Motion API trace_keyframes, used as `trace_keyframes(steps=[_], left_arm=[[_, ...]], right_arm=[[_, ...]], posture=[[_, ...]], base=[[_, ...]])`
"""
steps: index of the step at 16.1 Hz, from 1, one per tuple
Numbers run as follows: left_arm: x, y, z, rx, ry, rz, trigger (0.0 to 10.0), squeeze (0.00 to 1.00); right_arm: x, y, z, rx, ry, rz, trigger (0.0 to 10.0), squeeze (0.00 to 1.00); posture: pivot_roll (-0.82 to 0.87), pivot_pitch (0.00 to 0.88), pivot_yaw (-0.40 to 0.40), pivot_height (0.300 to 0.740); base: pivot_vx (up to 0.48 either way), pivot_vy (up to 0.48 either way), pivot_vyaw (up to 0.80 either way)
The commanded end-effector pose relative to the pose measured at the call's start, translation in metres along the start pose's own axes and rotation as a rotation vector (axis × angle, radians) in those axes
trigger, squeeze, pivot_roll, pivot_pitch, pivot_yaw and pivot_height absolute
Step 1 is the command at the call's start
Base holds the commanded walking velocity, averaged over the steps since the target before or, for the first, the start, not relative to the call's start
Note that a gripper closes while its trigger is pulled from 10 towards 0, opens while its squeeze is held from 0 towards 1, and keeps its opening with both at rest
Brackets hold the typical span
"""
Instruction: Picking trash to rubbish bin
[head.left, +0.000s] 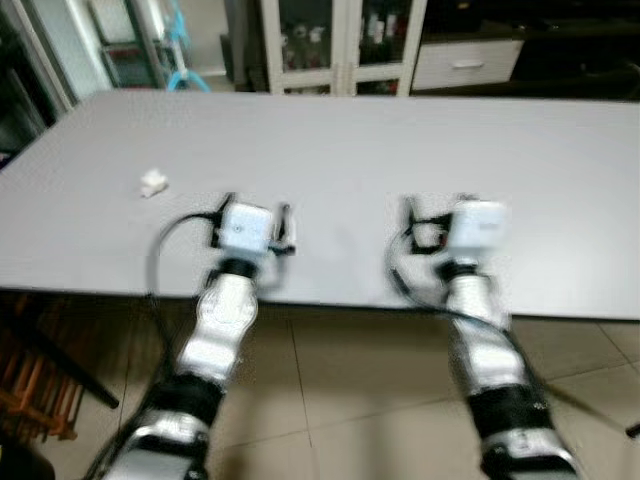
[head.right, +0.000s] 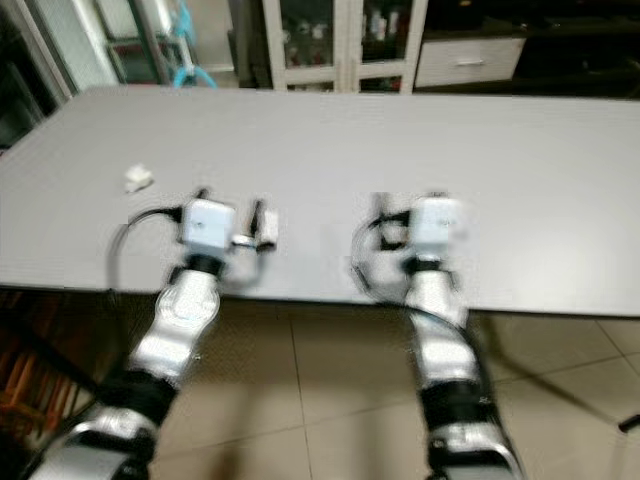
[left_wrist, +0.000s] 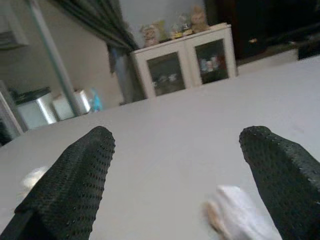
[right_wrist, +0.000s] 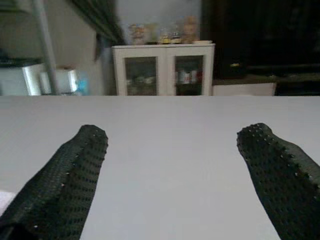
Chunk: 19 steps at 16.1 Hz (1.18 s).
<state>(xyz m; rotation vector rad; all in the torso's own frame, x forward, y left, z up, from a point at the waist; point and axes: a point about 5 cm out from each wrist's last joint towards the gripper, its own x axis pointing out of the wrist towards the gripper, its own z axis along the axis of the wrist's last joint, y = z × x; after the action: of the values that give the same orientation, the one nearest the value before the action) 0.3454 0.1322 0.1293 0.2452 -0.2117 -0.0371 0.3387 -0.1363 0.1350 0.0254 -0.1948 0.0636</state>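
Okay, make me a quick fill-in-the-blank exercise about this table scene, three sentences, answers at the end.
1. The crumpled white trash lies on the grey ____.
2. Of the two arms, the trash lies nearer the ____ end effector.
3. The fingers of the right end effector are spread ____ over the table.

Missing words: table; left; open

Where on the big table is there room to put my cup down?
Nearly anywhere. The grey table is bare from its far edge by the white cabinet across its whole right side. Small white scraps of trash lie near the left side, and the left gripper and right gripper hover at the near edge.
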Motion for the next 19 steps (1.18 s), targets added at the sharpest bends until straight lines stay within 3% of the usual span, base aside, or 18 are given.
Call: trace_keyframes(steps=[1,10,14,17,19], left_arm=[[0.003,-0.008,0.007,-0.008,-0.023,-0.021,10.0,0.00],[0.001,-0.010,0.007,-0.019,-0.027,-0.026,10.0,0.00],[0.000,-0.013,0.006,-0.022,-0.018,-0.046,10.0,0.00],[-0.006,-0.017,-0.010,-0.038,0.061,-0.094,10.0,0.00],[-0.012,-0.022,-0.023,0.006,0.136,-0.144,10.0,0.00]], right_arm=[[0.000,-0.012,0.002,-0.006,-0.006,-0.036,10.0,0.00],[-0.001,-0.012,0.001,-0.007,0.002,-0.033,10.0,0.00],[-0.001,-0.011,0.001,-0.009,0.006,-0.033,10.0,0.00],[0.000,-0.011,0.000,-0.010,0.010,-0.030,10.0,0.00],[0.000,-0.010,0.000,-0.011,0.012,-0.024,10.0,0.00]], posture=[[-0.04,0.030,0.033,0.740],[-0.03,0.052,0.029,0.740],[-0.03,0.057,0.030,0.740],[-0.03,0.058,0.029,0.740],[-0.03,0.058,0.029,0.740]], base=[[0.401,0.000,0.00],[0.387,0.000,0.00],[0.000,0.000,0.00],[0.000,0.000,0.00],[0.000,0.000,0.00]])
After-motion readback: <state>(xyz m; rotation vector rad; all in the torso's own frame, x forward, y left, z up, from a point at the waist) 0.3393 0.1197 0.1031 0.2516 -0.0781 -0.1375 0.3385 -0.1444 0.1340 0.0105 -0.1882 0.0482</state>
